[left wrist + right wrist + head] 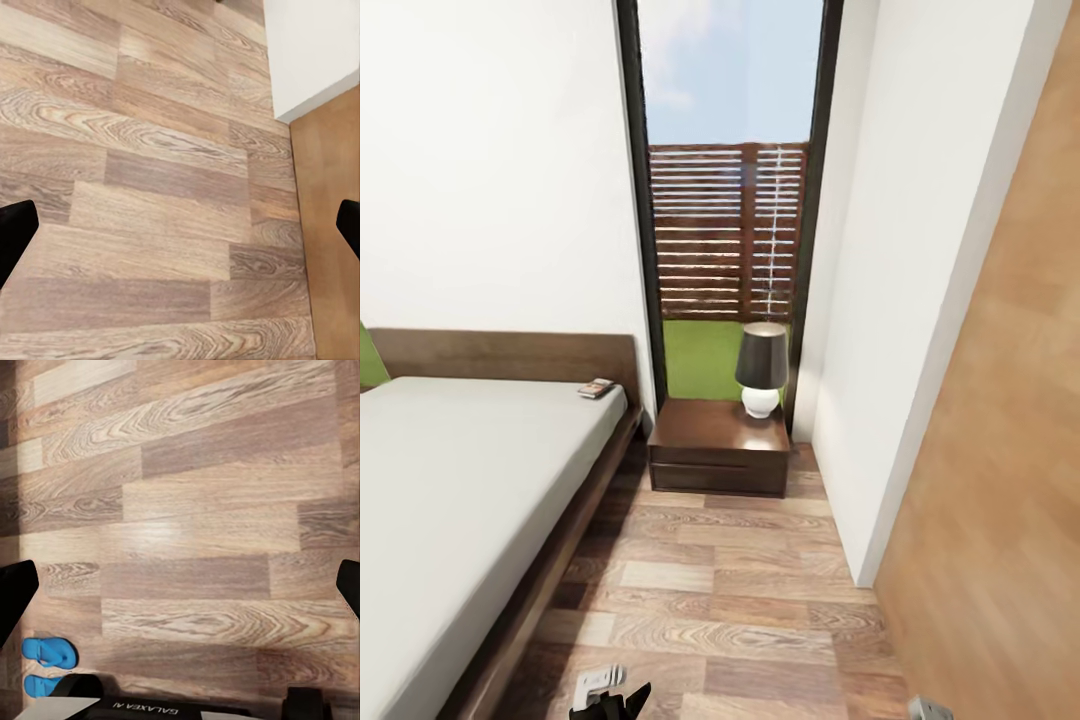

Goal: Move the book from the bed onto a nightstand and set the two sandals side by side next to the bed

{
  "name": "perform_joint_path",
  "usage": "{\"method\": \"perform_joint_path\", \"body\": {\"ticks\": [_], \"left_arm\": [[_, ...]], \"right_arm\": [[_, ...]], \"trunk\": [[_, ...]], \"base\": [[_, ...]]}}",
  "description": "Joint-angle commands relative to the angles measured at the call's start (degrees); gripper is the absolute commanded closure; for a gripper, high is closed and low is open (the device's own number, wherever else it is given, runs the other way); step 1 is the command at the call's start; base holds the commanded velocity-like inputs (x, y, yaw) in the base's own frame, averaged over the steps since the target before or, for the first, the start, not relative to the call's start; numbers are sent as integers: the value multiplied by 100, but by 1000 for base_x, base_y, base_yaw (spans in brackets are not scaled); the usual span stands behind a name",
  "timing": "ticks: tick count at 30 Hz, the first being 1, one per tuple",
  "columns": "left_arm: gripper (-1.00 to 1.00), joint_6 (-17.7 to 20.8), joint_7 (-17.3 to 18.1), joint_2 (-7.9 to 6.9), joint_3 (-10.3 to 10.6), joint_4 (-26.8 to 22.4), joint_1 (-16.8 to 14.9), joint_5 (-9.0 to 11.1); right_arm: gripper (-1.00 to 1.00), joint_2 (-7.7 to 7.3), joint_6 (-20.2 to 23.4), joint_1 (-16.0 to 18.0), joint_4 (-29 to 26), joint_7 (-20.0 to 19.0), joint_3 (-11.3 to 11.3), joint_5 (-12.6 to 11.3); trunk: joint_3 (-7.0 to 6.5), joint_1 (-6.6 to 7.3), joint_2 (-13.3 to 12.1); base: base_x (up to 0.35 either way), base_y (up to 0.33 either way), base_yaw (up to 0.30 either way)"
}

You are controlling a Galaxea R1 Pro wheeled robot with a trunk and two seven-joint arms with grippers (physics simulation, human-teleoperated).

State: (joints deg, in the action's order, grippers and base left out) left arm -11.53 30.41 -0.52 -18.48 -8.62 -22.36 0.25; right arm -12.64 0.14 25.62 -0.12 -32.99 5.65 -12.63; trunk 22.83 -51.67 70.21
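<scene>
Bedroom, one lot: light wood-plank floor (740, 590) underfoot, white walls (490, 160), a brown door (1000, 500) along your right, a black-framed window (730, 200) at the far end with a slatted fence (725, 235) beyond it.

Nearest to you: left gripper (180, 229), fingers (15, 232) spread to both margins of its wrist view, nothing between them but planks. Right gripper (180, 589), likewise spread wide and empty over bare floor.

Item, two sandals (46, 666): bright blue, flat, lying together on the planks close by your base in the right wrist view. You could judge them light and somewhat flexible, with thin edges lying flush to the floor; a pinch across the sole at mid-length, or on a strap, looked the surest hold.

Item, bed (460, 500): dark frame, pale mattress, running along your left from near to far.

Item, book (596, 388): small, thin, flat on the far right corner of the mattress, just short of the headboard (510, 352). You would have reckoned it light, fairly stiff, with a slick cover; the soft mattress should have let a finger press under an edge, so take it across the spine or a long side.

Item, nightstand (705, 445): dark wood, far end, just right of the bed; a black-shaded lamp (762, 370) stood at its far right, leaving the near left of the top bare.
</scene>
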Motion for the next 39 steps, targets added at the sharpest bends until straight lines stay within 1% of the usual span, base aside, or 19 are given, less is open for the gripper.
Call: {"method": "perform_joint_path", "body": {"ticks": [1, 31, 39], "left_arm": [[-100, -16, 22, -1, -15, 8, -5, 2], [-100, -16, 21, -1, -15, 10, -5, 2], [-100, -16, 21, -1, -15, 10, -5, 2]], "right_arm": [[-100, -1, 2, 4, 6, -23, 43, 6], [-100, -1, -4, 4, 15, -17, 44, 5], [-100, -1, -6, 4, 17, -15, 48, 0]], "trunk": [[6, -3, 3], [6, -3, 3], [6, -3, 3]], "base": [[314, 0, 0], [317, -11, 0], [110, -32, 0]]}}
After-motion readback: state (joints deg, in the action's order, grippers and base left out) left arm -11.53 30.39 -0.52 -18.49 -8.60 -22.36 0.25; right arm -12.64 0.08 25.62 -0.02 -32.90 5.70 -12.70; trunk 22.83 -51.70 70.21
